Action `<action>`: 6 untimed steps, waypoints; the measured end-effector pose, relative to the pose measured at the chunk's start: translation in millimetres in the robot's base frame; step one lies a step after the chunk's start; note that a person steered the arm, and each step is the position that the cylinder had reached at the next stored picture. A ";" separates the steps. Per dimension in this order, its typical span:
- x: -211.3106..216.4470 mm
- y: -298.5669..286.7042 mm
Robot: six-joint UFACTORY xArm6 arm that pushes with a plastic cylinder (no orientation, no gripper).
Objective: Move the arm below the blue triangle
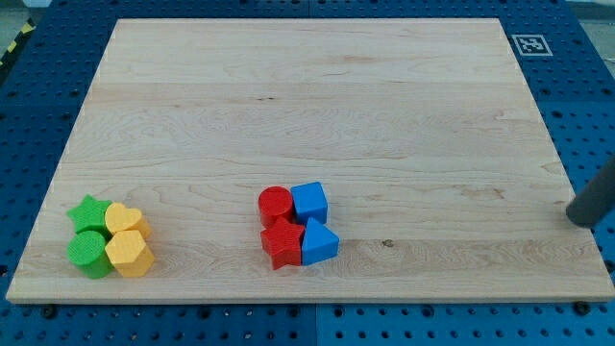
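Observation:
The blue triangle (320, 242) lies near the board's bottom edge, a little right of centre. It touches a red star-like block (282, 244) on its left and a blue cube (309, 202) above it. A red cylinder (275, 205) sits left of the cube. My tip (579, 221) is the dark rod's lower end at the view's far right edge, just off the board's right side. It stands far to the right of the blue triangle and slightly higher in the view.
A second cluster sits at the bottom left: a green star (88, 212), a green cylinder (90, 254), a yellow block (125, 220) and a yellow hexagon (130, 255). The wooden board (307, 106) rests on a blue pegboard; a marker tag (530, 44) is at top right.

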State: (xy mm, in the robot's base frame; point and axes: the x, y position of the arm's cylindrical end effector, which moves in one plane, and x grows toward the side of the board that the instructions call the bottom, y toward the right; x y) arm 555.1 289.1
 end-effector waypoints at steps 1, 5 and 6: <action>39.0 -29.3; 63.7 -224.1; 63.9 -278.8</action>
